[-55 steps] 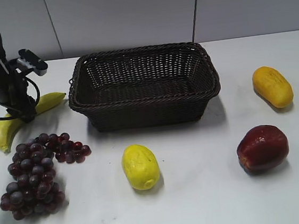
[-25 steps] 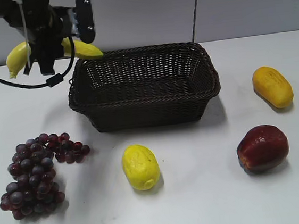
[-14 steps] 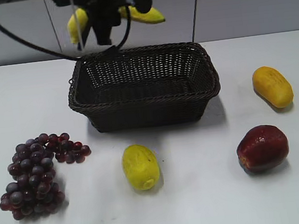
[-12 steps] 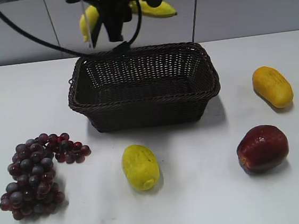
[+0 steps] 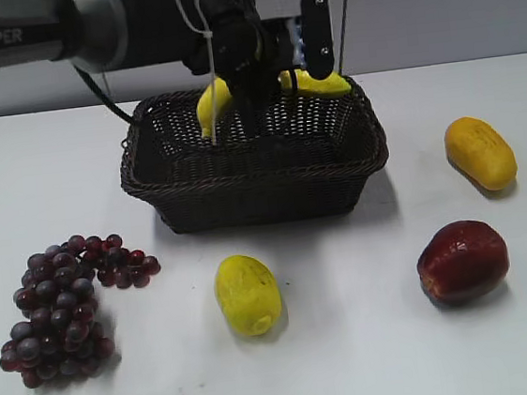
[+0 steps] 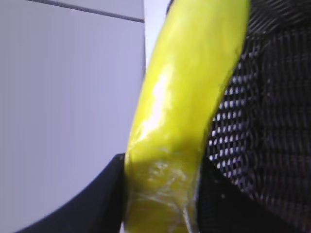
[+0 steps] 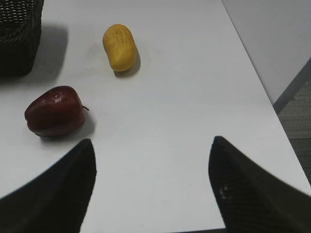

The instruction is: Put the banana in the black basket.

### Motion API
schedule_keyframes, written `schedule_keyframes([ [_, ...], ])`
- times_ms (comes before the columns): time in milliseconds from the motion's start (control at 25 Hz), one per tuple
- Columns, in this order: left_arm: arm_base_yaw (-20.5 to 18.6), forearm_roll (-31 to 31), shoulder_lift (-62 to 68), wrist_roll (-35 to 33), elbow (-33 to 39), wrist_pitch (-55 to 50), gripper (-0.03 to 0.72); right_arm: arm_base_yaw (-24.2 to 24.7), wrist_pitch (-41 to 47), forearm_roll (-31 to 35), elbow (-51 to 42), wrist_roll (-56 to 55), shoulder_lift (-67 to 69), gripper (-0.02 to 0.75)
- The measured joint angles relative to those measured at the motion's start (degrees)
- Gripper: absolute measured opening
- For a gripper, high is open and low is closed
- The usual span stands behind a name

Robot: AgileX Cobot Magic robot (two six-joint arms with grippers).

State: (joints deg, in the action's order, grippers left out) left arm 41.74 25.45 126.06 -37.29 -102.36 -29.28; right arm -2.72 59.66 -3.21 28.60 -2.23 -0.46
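The left gripper [image 5: 261, 84] is clamped on the banana [image 5: 214, 106], which hangs over the basket [image 5: 257, 184]. Next, I think, it must lower and release. The right gripper [image 7: 153, 194] is apart.

Silver-grey arm tube with dark lettering, black wrist housing, black cables, white cord, black hand [image 5: 261, 84]

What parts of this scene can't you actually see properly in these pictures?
- Exterior view: the banana middle, covered by the left gripper.
- Exterior view: the black basket floor, hidden by its front wall.
- Left wrist view: the banana's ends, cut off by the frame.
- Right wrist view: the right gripper fingertips, cut off below.
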Motion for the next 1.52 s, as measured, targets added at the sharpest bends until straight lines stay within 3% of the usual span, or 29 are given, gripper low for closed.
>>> schedule_keyframes([
  [360, -1.3, -4.5, 2.5, 0.0, 0.0, -1.6, 0.32, 0.0, 0.0, 0.0, 0.0, 0.0, 0.0, 0.552],
  [480, -2.0, -5.2, 2.5, 0.0, 0.0, -4.5, 0.541, 0.0, 0.0, 0.0, 0.0, 0.0, 0.0, 0.552],
  [520, -2.1, -5.3, 2.5, 0.0, 0.0, -5.5, 0.591, 0.0, 0.0, 0.0, 0.0, 0.0, 0.0, 0.552],
  [600, -2.1, -5.6, 2.3, 0.0, 0.0, -6.8, 0.622, 0.0, 0.0, 0.0, 0.0, 0.0, 0.0, 0.552],
  [960, -2.5, -5.7, -4.1, 0.0, 0.0, -8.2, 0.629, 0.0, 0.0, 0.0, 0.0, 0.0, 0.0, 0.552],
  [1160, -5.3, -5.5, -8.8, 0.7, 0.0, -11.3, 0.599, 0.0, 0.0, 0.0, 0.0, 0.0, 0.0, 0.552],
  [1520, -16.4, -5.5, -15.1, 17.5, -0.1, -21.0, 0.571, 0.0, 0.0, 0.0, 0.0, 0.0, 0.0, 0.552],
])
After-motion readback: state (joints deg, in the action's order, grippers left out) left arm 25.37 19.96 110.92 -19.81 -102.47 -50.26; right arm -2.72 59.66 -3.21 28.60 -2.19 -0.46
